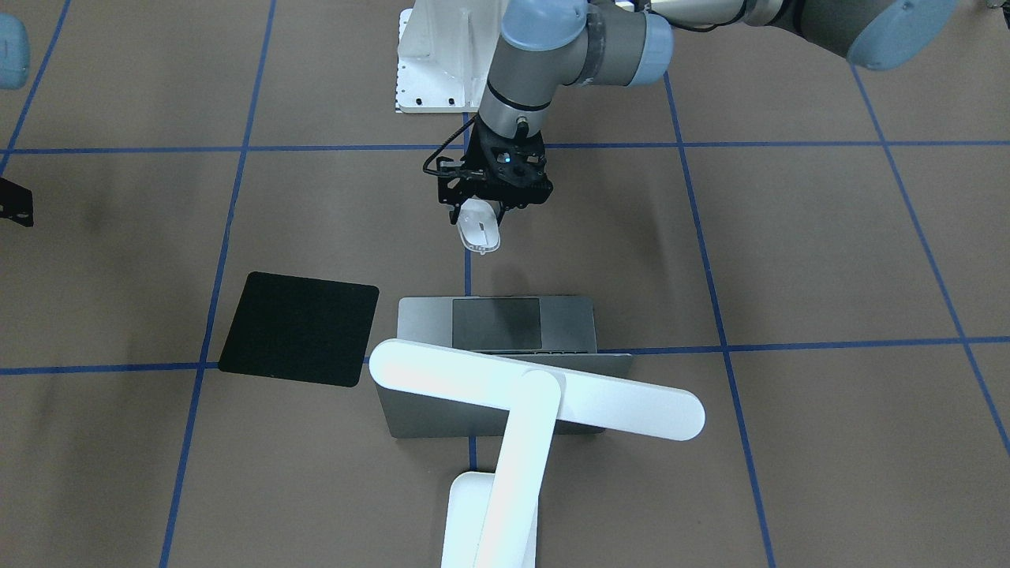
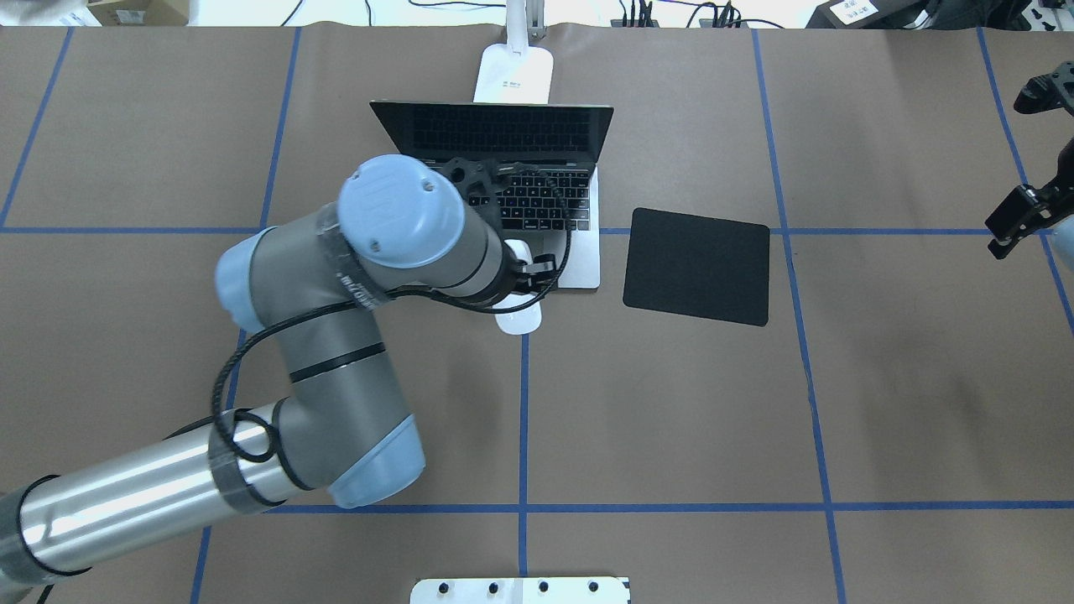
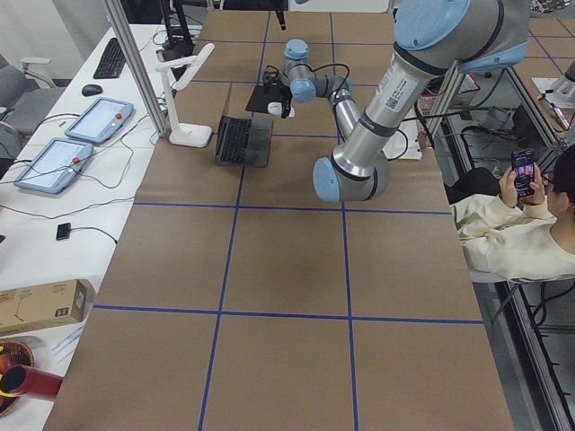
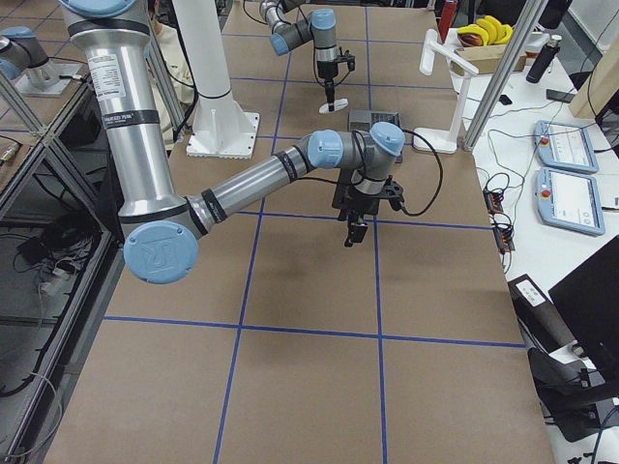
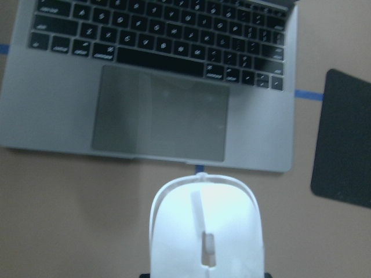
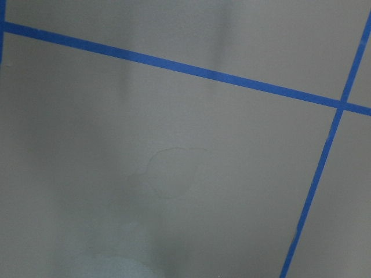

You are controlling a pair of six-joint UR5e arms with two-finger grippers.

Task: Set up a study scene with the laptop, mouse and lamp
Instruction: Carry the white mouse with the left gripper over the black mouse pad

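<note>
The open laptop (image 1: 505, 323) stands mid-table, keyboard toward the robot, and also shows in the overhead view as laptop (image 2: 581, 252). The white lamp (image 1: 615, 406) stands behind it, its bar head over the lid and its base (image 2: 514, 75) at the far edge. My left gripper (image 1: 476, 211) is shut on the white mouse (image 1: 479, 229), held above the table just in front of the laptop's trackpad (image 5: 162, 116); the mouse (image 5: 204, 231) fills the lower left wrist view. The right gripper (image 2: 1019, 222) hangs at the table's right edge, and its jaws stand wide open.
A thin black square mat (image 2: 696, 264) lies flat just right of the laptop, seen as mat (image 1: 300, 327) across the table. The white bolted pedestal (image 1: 434, 55) sits at the robot's base. A seated person (image 3: 512, 224) holds a phone beside the table.
</note>
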